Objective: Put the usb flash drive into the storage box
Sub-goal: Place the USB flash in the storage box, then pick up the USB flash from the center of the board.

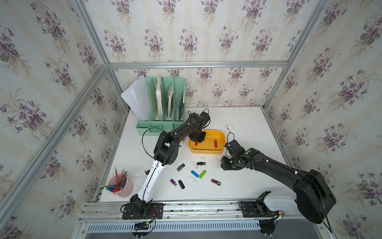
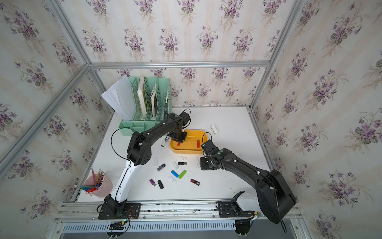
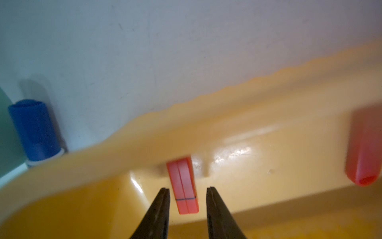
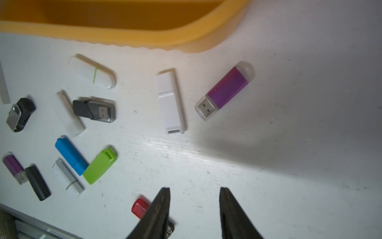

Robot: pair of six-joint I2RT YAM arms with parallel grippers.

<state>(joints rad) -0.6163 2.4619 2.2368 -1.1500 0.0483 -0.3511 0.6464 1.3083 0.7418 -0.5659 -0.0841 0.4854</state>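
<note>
Left wrist view: the left gripper [image 3: 187,189] hangs inside the shallow yellow-orange plastic storage box [image 3: 206,107], its 2 black fingers parted narrowly. A flat coral-red USB flash drive [image 3: 184,186] sits between the fingertips with a sliver of gap on each side, so it is not clamped. It rests on the box floor. A 2nd, rounded red flash drive [image 3: 363,149] lies in the same box, off to one side of the gripper. Beyond the box rim a blue marker cap [image 3: 35,130] shows.

In the right wrist view the right gripper [image 4: 195,189] hovers over the white table [image 4: 268,165], jaws moderately apart with nothing between them. Ahead of it lie a white capped flash drive [image 4: 170,101] and a purple flash drive with a clear cap [image 4: 226,89], with the box wall beyond them. A small red drive [image 4: 140,207] lies just beside 1 finger.
</note>
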